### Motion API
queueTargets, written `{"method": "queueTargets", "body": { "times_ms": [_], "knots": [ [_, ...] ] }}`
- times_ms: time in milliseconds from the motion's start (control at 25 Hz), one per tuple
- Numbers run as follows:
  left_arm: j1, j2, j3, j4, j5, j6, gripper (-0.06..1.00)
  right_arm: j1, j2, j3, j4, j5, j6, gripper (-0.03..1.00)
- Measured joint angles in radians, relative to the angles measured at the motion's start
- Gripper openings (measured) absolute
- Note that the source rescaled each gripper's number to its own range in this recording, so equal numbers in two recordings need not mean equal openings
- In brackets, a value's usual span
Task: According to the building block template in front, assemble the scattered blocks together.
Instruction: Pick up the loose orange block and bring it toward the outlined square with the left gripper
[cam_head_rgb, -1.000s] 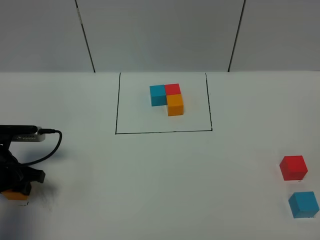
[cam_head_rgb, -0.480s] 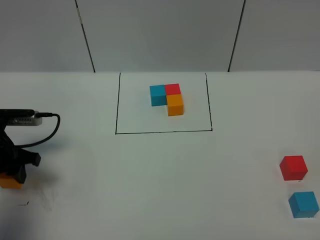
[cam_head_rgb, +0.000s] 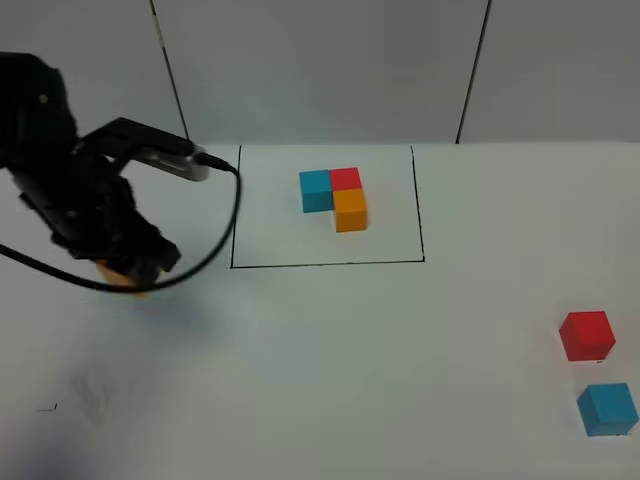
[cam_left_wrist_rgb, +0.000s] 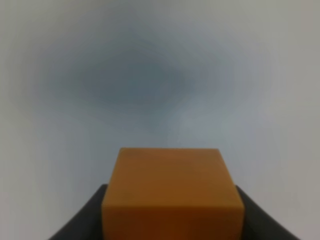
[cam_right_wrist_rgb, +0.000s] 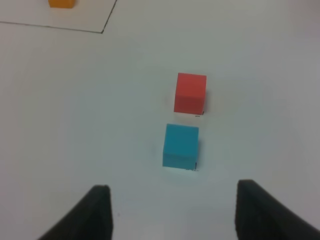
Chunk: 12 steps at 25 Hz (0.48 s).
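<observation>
While aloft, orange cube (cam_left_wrist_rgb: 171, 192) inside left hand (cam_head_rgb: 130, 260)

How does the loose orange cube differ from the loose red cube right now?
The orange cube is gripped by the left tool and held above the table; the red cube rests on the table, untouched. The orange cube is left of the black frame in the high view; the red cube sits far right, near the light blue cube. Both are plain cubes of similar size.
</observation>
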Motion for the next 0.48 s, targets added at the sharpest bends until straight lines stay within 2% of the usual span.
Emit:
{"method": "queueTargets", "body": {
  "times_ms": [120, 280, 440, 480],
  "knots": [
    [-0.125, 0.000, -0.035, -0.001, 0.002, 0.075, 0.00, 0.000, 0.000, 0.000, 0.000, 0.000, 0.000, 0.17],
    [-0.263, 0.013, -0.120, -0.006, 0.040, 0.092, 0.00, 0.000, 0.000, 0.000, 0.000, 0.000, 0.000, 0.17],
    [-0.349, 0.085, -0.261, -0.007, 0.172, 0.093, 0.00, 0.000, 0.000, 0.000, 0.000, 0.000, 0.000, 0.17],
    [-0.363, 0.105, -0.294, -0.005, 0.176, 0.093, 0.00, 0.000, 0.000, 0.000, 0.000, 0.000, 0.000, 0.17]
  ]
}}
